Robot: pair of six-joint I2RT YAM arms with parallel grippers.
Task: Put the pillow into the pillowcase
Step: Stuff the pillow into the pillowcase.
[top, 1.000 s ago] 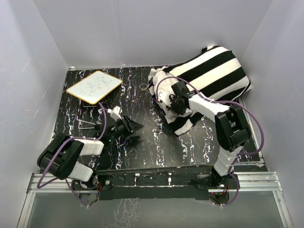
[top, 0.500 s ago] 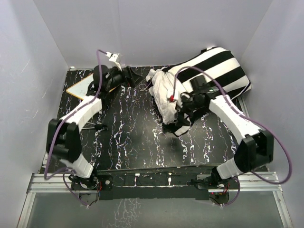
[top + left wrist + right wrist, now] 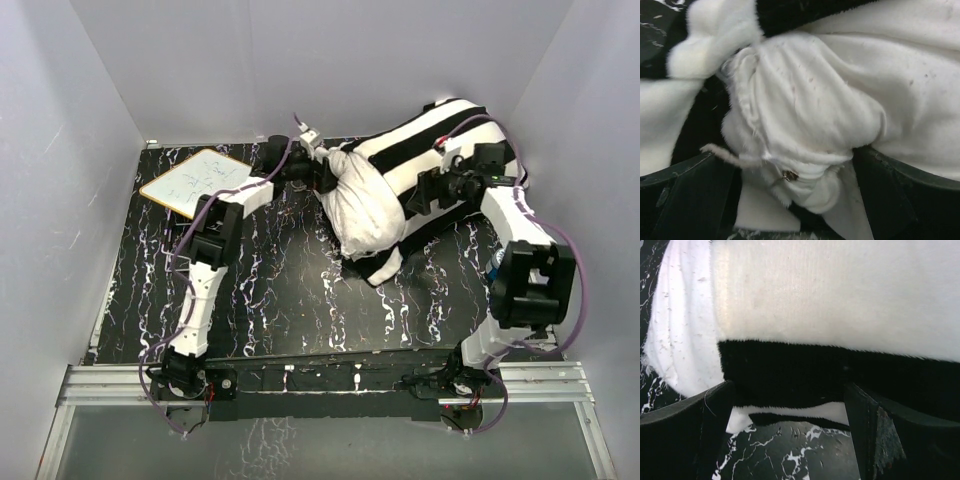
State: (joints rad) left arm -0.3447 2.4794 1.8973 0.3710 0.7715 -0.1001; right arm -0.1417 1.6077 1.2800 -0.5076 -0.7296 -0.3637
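Protruding pillow (image 3: 365, 205), apparently half inside pillowcase (image 3: 420, 135).

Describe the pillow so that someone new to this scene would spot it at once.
On the black marbled table, look to the far right corner, where the striped pillowcase lies. The pillow is the plump lump poking out of its left end. It is plain white with no black bands, and bulky, unlike the flat whiteboard at far left.
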